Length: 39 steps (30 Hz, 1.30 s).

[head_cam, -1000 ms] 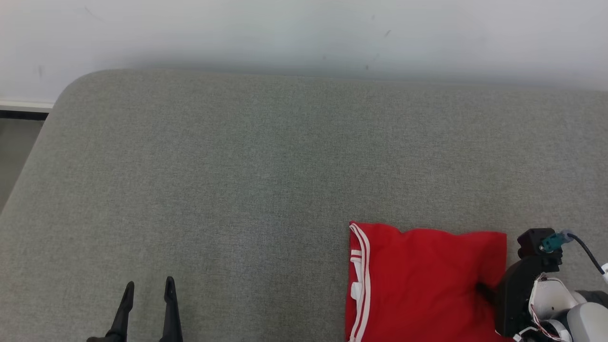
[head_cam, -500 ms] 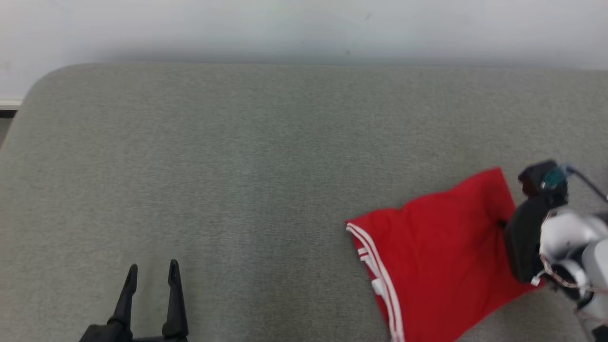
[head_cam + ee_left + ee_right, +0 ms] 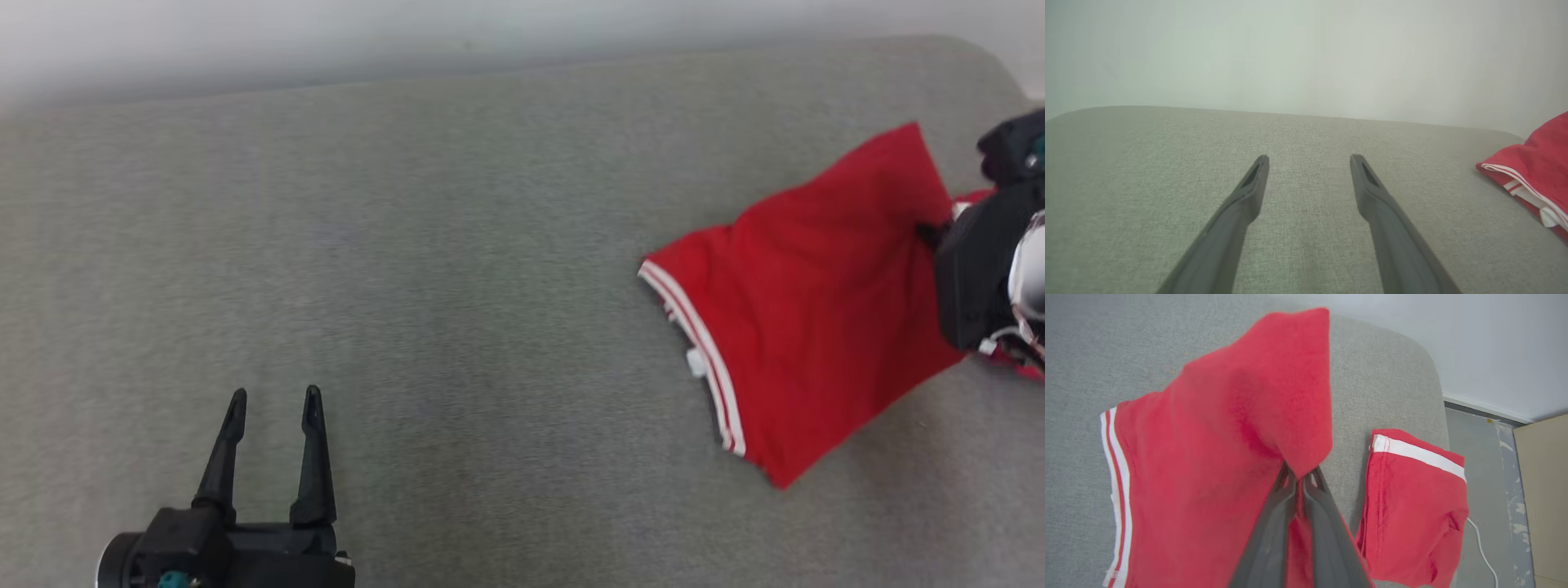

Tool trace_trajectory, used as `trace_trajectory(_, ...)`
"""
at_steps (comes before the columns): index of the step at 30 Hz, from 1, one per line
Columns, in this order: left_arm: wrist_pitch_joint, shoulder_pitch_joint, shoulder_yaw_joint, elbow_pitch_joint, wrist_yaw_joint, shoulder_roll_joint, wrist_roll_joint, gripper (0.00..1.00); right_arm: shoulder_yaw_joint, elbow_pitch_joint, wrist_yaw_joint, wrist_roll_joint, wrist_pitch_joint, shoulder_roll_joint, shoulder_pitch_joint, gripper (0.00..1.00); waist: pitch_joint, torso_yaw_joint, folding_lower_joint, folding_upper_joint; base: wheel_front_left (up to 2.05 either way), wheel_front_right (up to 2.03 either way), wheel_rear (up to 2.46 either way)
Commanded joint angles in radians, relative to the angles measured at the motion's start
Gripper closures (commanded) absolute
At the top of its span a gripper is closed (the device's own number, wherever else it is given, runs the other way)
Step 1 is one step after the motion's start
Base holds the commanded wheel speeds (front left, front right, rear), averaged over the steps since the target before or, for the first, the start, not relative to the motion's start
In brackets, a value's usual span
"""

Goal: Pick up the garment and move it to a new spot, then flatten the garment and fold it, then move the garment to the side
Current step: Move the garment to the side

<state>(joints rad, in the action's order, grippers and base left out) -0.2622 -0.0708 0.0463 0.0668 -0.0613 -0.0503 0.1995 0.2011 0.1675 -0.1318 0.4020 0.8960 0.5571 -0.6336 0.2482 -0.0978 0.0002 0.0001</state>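
Since a second ago my right hand (image 3: 1300, 477) has shut and carried its catch towards the right-hand corner of the grey padded surface (image 3: 457, 269). The cloth that lay square to the far edge now lies skewed. My head has swung as well, so the whole view has shifted.

The two fingers of that hand are pressed together, pinching a fold of the red garment (image 3: 1229, 457). At the pinch the cloth is raised in a peak above the fingertips, and from there it slopes down and spreads flat on the surface. Its far edge from my fingers carries two white stripes (image 3: 694, 327).

Just beside my fingers, at the rounded corner of the surface, another folded red garment (image 3: 1412, 506) with a white band lies by the edge. Beyond it are the grey floor (image 3: 1478, 457) and a thin white cable (image 3: 1482, 547).

My left hand (image 3: 275, 394) is well apart from the garment, fingers spread wide and holding nothing, over bare grey fabric. Ahead of it the surface ends at a pale wall (image 3: 1306, 53).
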Motion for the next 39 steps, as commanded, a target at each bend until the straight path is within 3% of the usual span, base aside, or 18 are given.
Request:
trace_trajectory(1,-0.003,-0.023,-0.003,-0.003,-0.005,0.0,-0.015,0.0,-0.013,0.005,0.003,-0.012,-0.014,-0.009,-0.031,1.0,0.062,-0.095,-0.0002,-0.0001,0.0,0.0,0.0)
trace_trajectory(11,-0.003,-0.087,-0.013,-0.011,-0.034,-0.011,-0.072,0.0,-0.095,0.07,0.003,-0.057,-0.062,-0.041,-0.134,1.0,0.155,-0.2,-0.0002,-0.0001,0.0,0.0,0.0)
trace_trajectory(26,-0.003,-0.138,-0.008,-0.068,-0.054,-0.059,-0.115,0.0,-0.253,0.137,0.003,-0.128,-0.155,-0.034,-0.166,1.0,0.246,-0.257,-0.0002,-0.0001,0.0,0.0,0.0)
trace_trajectory(39,-0.002,-0.138,0.012,-0.111,-0.061,-0.115,-0.132,0.0,-0.34,0.269,0.003,-0.247,-0.437,0.013,-0.165,1.0,0.296,-0.227,-0.0002,-0.0001,0.0,0.0,0.0)
